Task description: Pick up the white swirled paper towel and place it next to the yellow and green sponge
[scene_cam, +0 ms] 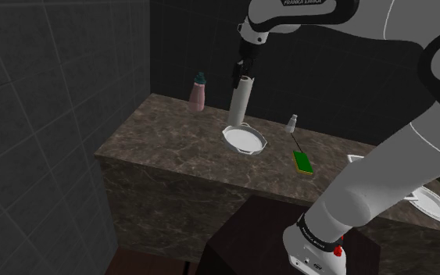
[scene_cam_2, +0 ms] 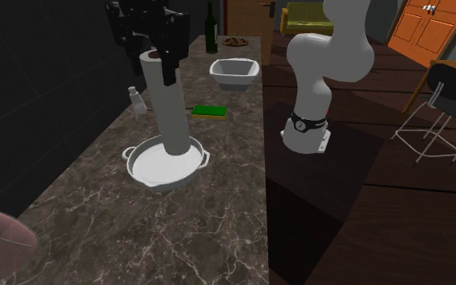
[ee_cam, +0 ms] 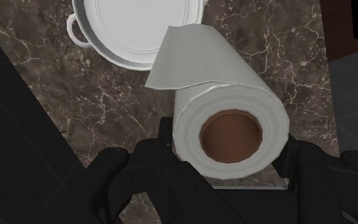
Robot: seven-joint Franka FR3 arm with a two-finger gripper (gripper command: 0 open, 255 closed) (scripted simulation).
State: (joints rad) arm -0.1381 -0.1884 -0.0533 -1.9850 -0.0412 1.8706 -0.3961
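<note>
Paper towel roll point(ee_cam: 217, 71) is clamped near its top between the gripper point(scene_cam: 242, 74) jaws and held upright, lower end at the white pan point(scene_cam_2: 149, 166). It is judged light, soft and crushable. A hold across the stiff core end is favoured. The green sponge point(scene_cam: 302, 162) is seen well apart.

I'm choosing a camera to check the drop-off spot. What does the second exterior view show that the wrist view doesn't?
Second exterior view: the green sponge, a small shaker, a white bowl, a dark bottle. Wrist view: the paper towel roll's brown core and loose sheet. Both: the roll itself, clasped by the gripper, the white pan, the marble counter.
</note>
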